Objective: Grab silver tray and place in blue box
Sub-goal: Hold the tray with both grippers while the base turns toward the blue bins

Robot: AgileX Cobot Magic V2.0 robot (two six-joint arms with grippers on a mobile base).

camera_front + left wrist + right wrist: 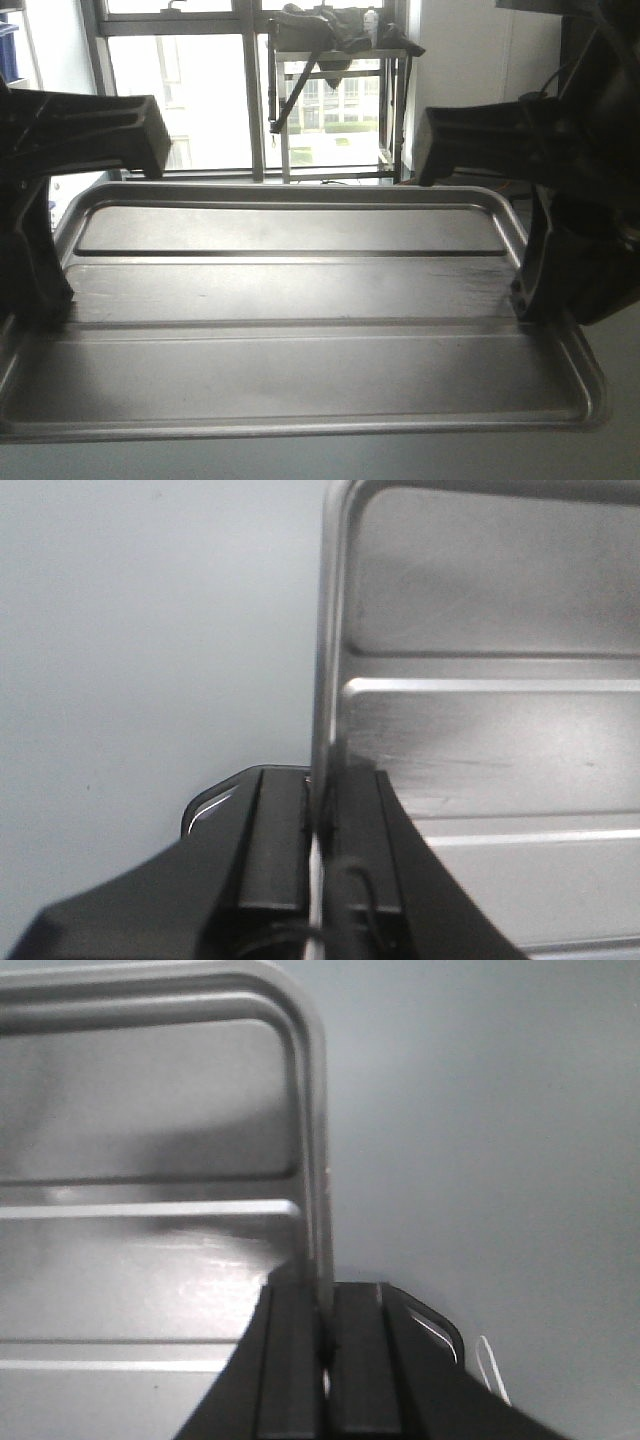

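- Silver tray point(300, 290) lies flat and wide across the front view, with two long ridges running along its recessed centre.
- Left gripper point(320, 785) is clamped on the tray's left rim, one finger point(275, 840) outside the rim and the other inside.
- Right gripper point(325, 1305) is clamped on the tray's right rim in the same way, with the rim edge pinched between its fingers.
- Grey floor point(120, 630) shows beyond both short ends of the tray. The tray hangs above it.
- Behind the tray's far rim: a bright window point(200, 90) and a metal stand point(340, 110) carrying dark items.
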